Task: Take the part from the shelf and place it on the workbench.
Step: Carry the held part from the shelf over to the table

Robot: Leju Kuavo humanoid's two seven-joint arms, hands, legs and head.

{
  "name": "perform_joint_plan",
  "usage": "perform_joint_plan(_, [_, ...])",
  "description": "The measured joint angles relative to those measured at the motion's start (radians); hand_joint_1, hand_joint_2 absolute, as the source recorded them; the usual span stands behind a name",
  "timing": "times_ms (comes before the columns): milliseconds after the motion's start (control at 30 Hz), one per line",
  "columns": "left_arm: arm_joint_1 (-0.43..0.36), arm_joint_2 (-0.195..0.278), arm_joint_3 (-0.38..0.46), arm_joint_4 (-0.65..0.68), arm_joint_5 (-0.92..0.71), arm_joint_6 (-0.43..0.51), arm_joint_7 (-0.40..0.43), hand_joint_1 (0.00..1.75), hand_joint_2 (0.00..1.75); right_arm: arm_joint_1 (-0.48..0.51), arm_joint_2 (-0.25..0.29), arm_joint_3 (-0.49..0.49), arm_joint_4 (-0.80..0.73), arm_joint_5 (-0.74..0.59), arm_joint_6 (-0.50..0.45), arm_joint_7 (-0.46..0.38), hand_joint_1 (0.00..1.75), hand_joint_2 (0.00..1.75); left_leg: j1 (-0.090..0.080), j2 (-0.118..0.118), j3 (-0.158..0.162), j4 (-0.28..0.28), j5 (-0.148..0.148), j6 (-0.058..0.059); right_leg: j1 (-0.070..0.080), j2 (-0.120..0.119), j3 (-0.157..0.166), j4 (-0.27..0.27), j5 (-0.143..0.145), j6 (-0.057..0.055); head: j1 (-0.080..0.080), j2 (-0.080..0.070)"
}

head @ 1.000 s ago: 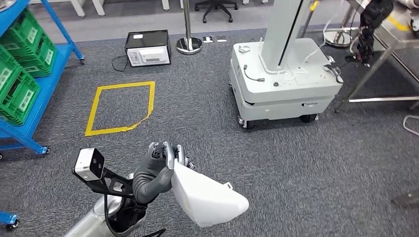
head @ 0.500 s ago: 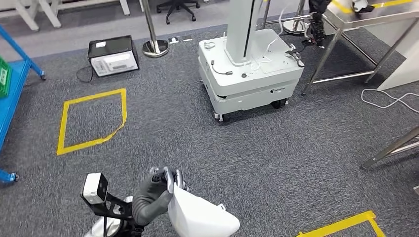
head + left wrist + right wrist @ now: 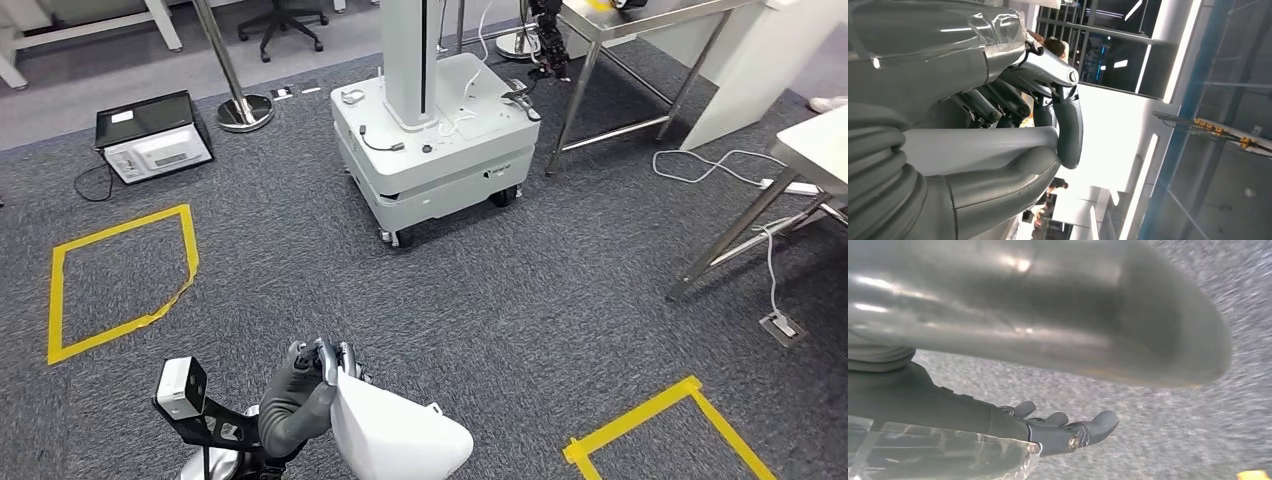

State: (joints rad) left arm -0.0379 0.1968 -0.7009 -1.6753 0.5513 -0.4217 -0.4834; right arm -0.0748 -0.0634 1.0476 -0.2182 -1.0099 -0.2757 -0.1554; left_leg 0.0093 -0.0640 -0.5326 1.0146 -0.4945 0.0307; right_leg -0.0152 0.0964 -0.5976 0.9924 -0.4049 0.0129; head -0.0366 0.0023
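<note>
A white, smooth, shell-shaped part (image 3: 400, 440) hangs low in the head view, over the grey carpet. My left hand (image 3: 300, 400) grips it by its upper edge, fingers curled over the rim. In the left wrist view the same hand (image 3: 1048, 115) closes its thumb and dark fingers on a pale slab of the part (image 3: 978, 147). My right hand (image 3: 1063, 430) hangs above the carpet with its fingers stretched out and nothing in them. A steel-legged table (image 3: 640, 15) stands at the far right, and the corner of a second table (image 3: 815, 150) juts in from the right edge.
A white wheeled machine base with a column (image 3: 440, 150) stands ahead. A black box with a cable (image 3: 150, 135) and a stanchion foot (image 3: 240, 105) lie to its left. Yellow tape squares mark the carpet at left (image 3: 60, 290) and lower right (image 3: 650, 410). Cables (image 3: 700, 165) trail near the tables.
The camera has swung right: the blue shelf with green crates has left the picture and the tables have come in. My left hand still holds the white part.
</note>
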Motion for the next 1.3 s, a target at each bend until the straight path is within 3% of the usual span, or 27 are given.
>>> perform_joint_plan(67, [0.002,0.0,0.006,-0.001,0.013,0.002,0.006,1.75,1.75,-0.016,-0.002,0.009,-0.003,0.014,0.004,0.009,0.0,0.0,-0.006,0.011,0.002,-0.01,0.004,0.005,-0.004,0.014,-0.007,-0.003,0.008,0.013,-0.001,0.0])
perform_joint_plan(133, [0.003,-0.002,0.011,-0.002,0.036,0.004,0.02,1.75,1.75,-0.029,-0.004,0.017,-0.006,0.026,0.01,0.016,0.0,0.0,-0.005,0.029,0.007,-0.028,0.021,0.011,-0.005,-0.012,-0.022,0.011,0.002,0.018,0.001,0.0])
perform_joint_plan(167, [0.005,-0.003,0.014,-0.002,0.05,0.004,0.029,1.75,1.75,-0.039,-0.006,0.02,-0.009,0.031,0.012,0.017,0.0,0.0,-0.004,0.041,0.008,-0.037,0.03,0.015,-0.004,-0.037,-0.039,0.042,-0.017,0.016,0.002,0.0])
perform_joint_plan(233, [0.008,-0.004,0.018,-0.002,0.075,0.003,0.046,1.75,1.75,-0.06,-0.008,0.022,-0.013,0.036,0.016,0.017,0.0,0.0,-0.006,0.066,0.003,-0.043,0.038,0.02,-0.005,-0.077,-0.093,0.162,-0.077,0.01,0.004,0.0])
perform_joint_plan(300, [0.009,-0.006,0.018,0.0,0.098,0.0,0.067,1.75,1.75,-0.071,-0.01,0.022,-0.017,0.038,0.017,0.014,0.0,0.0,-0.007,0.092,-0.004,-0.041,0.041,0.021,-0.008,-0.084,-0.135,0.27,-0.117,0.015,0.004,0.0])
perform_joint_plan(333, [0.009,-0.007,0.018,0.001,0.108,-0.002,0.077,1.75,1.75,-0.072,-0.011,0.022,-0.018,0.038,0.018,0.012,0.0,0.0,-0.007,0.104,-0.007,-0.04,0.042,0.02,-0.01,-0.086,-0.129,0.275,-0.117,0.023,0.004,0.0])
perform_joint_plan(400, [0.006,-0.013,0.017,0.006,0.122,-0.007,0.092,1.75,1.75,-0.073,-0.014,0.02,-0.02,0.036,0.017,0.012,0.0,0.0,-0.006,0.125,-0.011,-0.033,0.041,0.016,-0.016,-0.107,-0.058,0.167,-0.08,0.044,0.004,0.0])
perform_joint_plan(433, [0.004,-0.018,0.017,0.009,0.129,-0.012,0.099,1.75,1.75,-0.075,-0.015,0.018,-0.021,0.033,0.017,0.014,0.0,0.0,-0.008,0.134,-0.014,-0.027,0.038,0.011,-0.016,-0.126,-0.017,0.098,-0.064,0.048,0.004,0.0])
perform_joint_plan(500, [-0.006,-0.028,0.016,0.014,0.147,-0.021,0.118,1.75,1.75,-0.079,-0.015,0.012,-0.022,0.027,0.015,0.019,0.0,0.0,-0.012,0.149,-0.019,-0.015,0.032,0.0,-0.012,-0.146,0.027,0.015,-0.045,0.039,0.002,0.0])
perform_joint_plan(567, [-0.019,-0.04,0.014,0.023,0.169,-0.028,0.14,1.75,1.75,-0.077,-0.015,0.003,-0.023,0.019,0.014,0.024,0.0,0.0,-0.013,0.164,-0.022,-0.01,0.032,-0.009,-0.007,-0.132,0.023,0.009,-0.041,0.021,0.002,0.0])
perform_joint_plan(600, [-0.028,-0.046,0.013,0.028,0.18,-0.03,0.149,1.75,1.75,-0.075,-0.016,-0.002,-0.023,0.016,0.013,0.027,0.0,0.0,-0.01,0.164,-0.024,-0.009,0.031,-0.015,-0.008,-0.123,0.021,0.009,-0.039,0.014,0.002,0.0])
perform_joint_plan(667, [-0.045,-0.058,0.01,0.038,0.197,-0.028,0.163,1.75,1.75,-0.072,-0.016,-0.009,-0.023,0.013,0.013,0.032,0.0,0.0,-0.003,0.13,-0.042,0.03,0.0,-0.026,-0.012,-0.106,0.019,0.007,-0.032,0.002,0.002,0.0])
perform_joint_plan(733, [-0.057,-0.063,0.007,0.046,0.209,-0.019,0.169,1.75,1.75,-0.072,-0.017,-0.014,-0.023,0.014,0.014,0.04,0.0,0.0,0.002,0.083,-0.093,0.15,-0.067,-0.033,-0.012,-0.087,0.015,0.007,-0.027,-0.007,0.001,0.0])
perform_joint_plan(767, [-0.06,-0.064,0.005,0.05,0.215,-0.012,0.171,1.75,1.75,-0.072,-0.017,-0.015,-0.023,0.015,0.014,0.046,0.0,0.0,0.002,0.073,-0.125,0.223,-0.098,-0.034,-0.009,-0.077,0.013,0.007,-0.025,-0.01,0.001,0.0])
perform_joint_plan(800, [-0.062,-0.064,0.004,0.053,0.219,-0.005,0.173,1.75,1.75,-0.071,-0.017,-0.017,-0.023,0.017,0.015,0.054,0.0,0.0,0.002,0.069,-0.149,0.275,-0.114,-0.033,-0.006,-0.065,0.01,0.007,-0.023,-0.012,0.001,0.0])
perform_joint_plan(833, [-0.064,-0.064,0.002,0.057,0.222,0.001,0.174,1.75,1.75,-0.069,-0.016,-0.019,-0.023,0.019,0.014,0.061,0.0,0.0,0.002,0.067,-0.156,0.291,-0.11,-0.029,-0.003,-0.053,0.009,0.007,-0.021,-0.014,0.002,0.0])
perform_joint_plan(867, [-0.066,-0.064,0.001,0.059,0.224,0.006,0.174,1.75,1.75,-0.067,-0.016,-0.02,-0.023,0.021,0.013,0.067,0.0,0.0,0.001,0.064,-0.143,0.264,-0.087,-0.024,-0.001,-0.041,0.008,0.007,-0.019,-0.016,0.002,0.0])
perform_joint_plan(967, [-0.075,-0.065,0.0,0.062,0.23,0.014,0.175,1.75,1.75,-0.066,-0.009,-0.025,-0.024,0.025,0.002,0.077,0.0,0.0,-0.003,0.017,-0.042,0.061,0.004,0.004,0.002,-0.005,0.006,0.007,-0.012,-0.011,0.003,0.0])
perform_joint_plan(1033, [-0.082,-0.065,-0.001,0.065,0.235,0.015,0.175,1.75,1.75,-0.065,-0.004,-0.026,-0.026,0.025,-0.007,0.079,0.0,0.0,-0.008,-0.004,-0.016,0.003,0.013,0.014,-0.003,0.013,-0.001,0.006,-0.004,-0.001,0.002,0.0])
perform_joint_plan(1100, [-0.089,-0.065,-0.002,0.068,0.239,0.014,0.175,1.75,1.75,-0.06,-0.002,-0.028,-0.027,0.025,-0.014,0.079,0.0,0.0,-0.01,0.013,-0.012,-0.012,0.02,0.018,-0.005,0.026,-0.008,0.004,0.003,0.01,0.0,0.0])
perform_joint_plan(1133, [-0.093,-0.067,-0.004,0.069,0.241,0.014,0.174,1.75,1.75,-0.057,-0.001,-0.03,-0.028,0.024,-0.017,0.079,0.0,0.0,-0.009,0.024,-0.006,-0.024,0.028,0.019,-0.002,0.014,-0.014,0.008,0.001,0.013,0.001,0.0])
perform_joint_plan(1200, [-0.103,-0.07,-0.008,0.073,0.247,0.012,0.173,1.75,1.75,-0.057,-0.001,-0.033,-0.029,0.024,-0.016,0.079,0.0,0.0,-0.005,0.048,0.003,-0.049,0.046,0.023,0.003,-0.037,-0.046,0.067,-0.031,0.012,0.006,0.0])
perform_joint_plan(1233, [-0.106,-0.07,-0.011,0.076,0.249,0.011,0.173,1.75,1.75,-0.057,-0.002,-0.034,-0.029,0.024,-0.012,0.079,0.0,0.0,-0.007,0.06,0.002,-0.052,0.05,0.025,0.002,-0.063,-0.075,0.126,-0.06,0.011,0.007,0.0])
perform_joint_plan(1300, [-0.109,-0.07,-0.018,0.083,0.252,0.01,0.172,1.75,1.75,-0.057,-0.005,-0.034,-0.029,0.025,-0.001,0.08,0.0,0.0,-0.009,0.087,-0.003,-0.052,0.052,0.025,-0.004,-0.08,-0.132,0.253,-0.11,0.016,0.009,0.0])
